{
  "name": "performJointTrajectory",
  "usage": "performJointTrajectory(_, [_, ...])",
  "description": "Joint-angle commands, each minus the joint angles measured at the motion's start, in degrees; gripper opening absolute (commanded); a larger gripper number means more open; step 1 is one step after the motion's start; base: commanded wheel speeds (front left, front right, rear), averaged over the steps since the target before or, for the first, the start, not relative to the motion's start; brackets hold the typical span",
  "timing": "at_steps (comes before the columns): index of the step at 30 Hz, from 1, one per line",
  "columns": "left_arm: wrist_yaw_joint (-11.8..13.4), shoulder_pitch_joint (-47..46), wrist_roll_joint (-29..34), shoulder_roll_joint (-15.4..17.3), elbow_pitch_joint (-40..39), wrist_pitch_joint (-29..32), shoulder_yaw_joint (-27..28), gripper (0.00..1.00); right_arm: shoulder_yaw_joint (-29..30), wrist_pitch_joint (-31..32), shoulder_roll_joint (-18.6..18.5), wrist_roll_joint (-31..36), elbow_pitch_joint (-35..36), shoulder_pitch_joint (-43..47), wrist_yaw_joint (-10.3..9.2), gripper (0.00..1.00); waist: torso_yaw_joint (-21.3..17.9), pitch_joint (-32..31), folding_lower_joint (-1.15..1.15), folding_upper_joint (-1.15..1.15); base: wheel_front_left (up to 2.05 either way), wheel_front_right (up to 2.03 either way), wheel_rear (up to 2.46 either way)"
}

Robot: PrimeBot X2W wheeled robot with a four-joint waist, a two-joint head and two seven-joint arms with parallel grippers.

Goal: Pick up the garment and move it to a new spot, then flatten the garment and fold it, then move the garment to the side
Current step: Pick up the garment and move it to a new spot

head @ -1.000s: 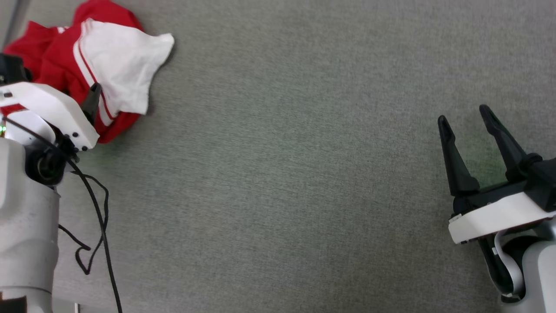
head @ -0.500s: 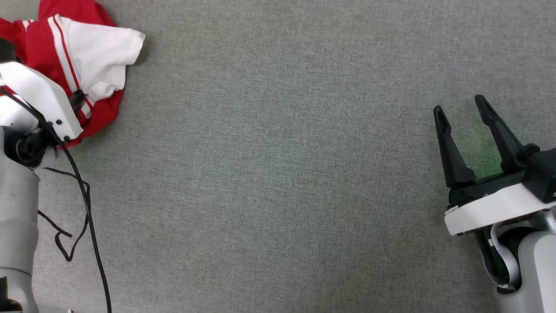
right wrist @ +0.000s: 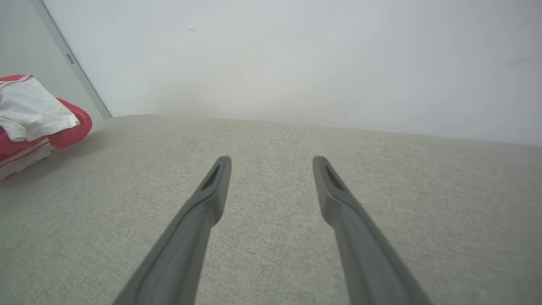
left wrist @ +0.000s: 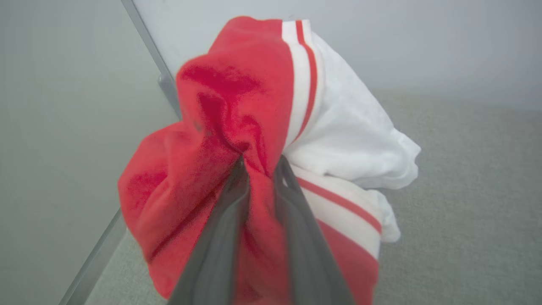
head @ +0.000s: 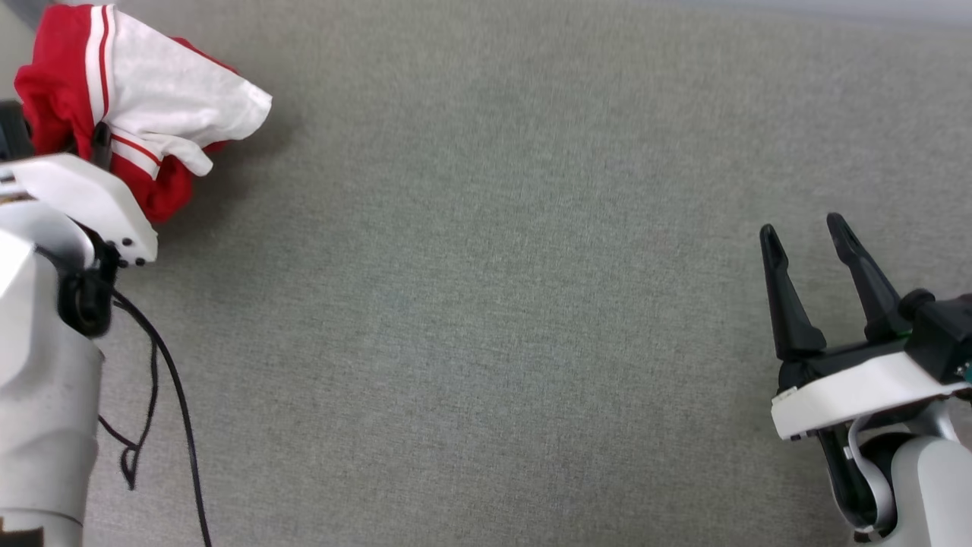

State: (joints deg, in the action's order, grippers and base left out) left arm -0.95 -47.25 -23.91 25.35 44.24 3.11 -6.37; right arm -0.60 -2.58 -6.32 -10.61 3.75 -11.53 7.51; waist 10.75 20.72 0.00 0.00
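Head view: the garment point(head: 152, 106) sits bunched at the far left corner of the grey worktop point(head: 486, 304), a white sleeve draped over the red body. The left pincer point(head: 99, 144) is buried in the bundle, one dark finger showing among the folds. The right pincer point(head: 801, 228) stands well apart at the lower right, jaws wide and empty. A black cable point(head: 182, 425) trails loose beside the left arm. Left wrist view: both fingers are drawn narrow on a thick ridge of red cloth, which bulges above and around them, so the grip looks sound. Right wrist view: the spread fingers point over bare worktop toward a pale wall point(right wrist: 296, 63), with the garment at the far left edge and a shadow beneath it. Whether its lowest folds touch the surface cannot be told. Assessment: the first step, picking up the garment, is in hand. The next move calls for carrying the bundle toward the open middle, with the hanging sleeve clear of the cable.
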Motion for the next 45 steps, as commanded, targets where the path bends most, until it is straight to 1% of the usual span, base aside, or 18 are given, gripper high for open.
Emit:
performJointTrajectory(1, [0.48, 0.98, 0.09, -0.32, -0.56, -1.74, 0.49, 0.00, 0.36, -0.23, 0.47, -0.08, -0.02, 0.89, -0.04, 1.00, -0.28, -2.61, 0.00, 0.00, 0.00, 0.00, 0.00])
performJointTrajectory(5, [2.05, 4.20, 0.31, -2.25, -2.41, -9.59, 0.93, 0.00, 1.80, -0.35, 1.44, -0.17, -0.70, 2.99, -0.04, 1.00, -0.72, -6.19, 0.00, 0.00, 0.00, 0.00, 0.00])
performJointTrajectory(8, [2.55, 6.91, -0.43, -3.79, -4.12, -13.44, 1.32, 0.00, 2.68, -0.18, 2.24, 0.16, -0.62, 4.68, -0.04, 1.00, -1.52, -8.76, 0.00, 0.00, 0.00, 0.00, 0.00])
performJointTrajectory(15, [2.75, 13.49, -0.73, -7.51, -11.01, -16.05, -0.16, 0.00, 3.84, 0.26, 3.12, -0.09, -0.79, 7.77, -0.04, 1.00, -5.39, -12.94, 0.00, 0.00, 0.00, 0.00, 0.00])
performJointTrajectory(18, [2.62, 16.56, -0.82, -9.24, -14.23, -15.33, -1.71, 0.00, 3.85, 0.43, 3.31, -0.24, -0.66, 8.76, -0.04, 1.00, -7.71, -14.29, 0.00, 0.00, 0.00, 0.00, 0.00])
performJointTrajectory(23, [1.59, 20.45, -0.92, -12.15, -19.37, -11.19, -5.70, 0.00, 3.99, 0.85, 3.46, -0.62, -0.36, 10.28, -0.04, 1.00, -11.70, -15.34, 0.00, 0.00, 0.00, 0.00, 0.00])
performJointTrajectory(31, [-0.57, 24.77, 0.79, -17.51, -26.01, -4.74, -15.27, 0.00, 3.95, 0.97, 3.49, -2.34, 0.29, 10.94, -0.04, 1.00, -17.04, -13.80, 0.00, 0.00, 0.00, 0.00, 0.00])
performJointTrajectory(36, [-2.06, 27.29, 1.78, -20.32, -27.72, -1.65, -22.67, 0.00, 4.03, 0.54, 3.50, -3.04, 0.41, 10.09, -0.04, 1.00, -18.53, -11.04, 0.00, 0.00, 0.00, 0.00, 0.00])
performJointTrajectory(39, [-2.23, 28.83, 1.76, -21.26, -26.92, -0.36, -26.03, 0.00, 3.73, 0.08, 3.49, -3.46, 0.02, 9.39, -0.04, 1.00, -19.01, -9.70, 0.00, 0.00, 0.00, 0.00, 0.00])
performJointTrajectory(41, [-2.05, 29.38, 1.89, -21.57, -26.24, -0.02, -27.66, 0.00, 3.65, -0.15, 3.48, -3.78, -0.32, 9.02, -0.04, 1.00, -19.08, -9.07, 0.00, 0.00, 0.00, 0.00, 0.00])
performJointTrajectory(45, [-2.52, 29.75, 1.80, -21.90, -24.54, -0.18, -30.01, 0.00, 3.81, -0.78, 3.49, -3.97, -1.09, 8.58, -0.04, 1.00, -18.78, -8.31, 0.00, 0.00, 0.00, 0.00, 0.00])
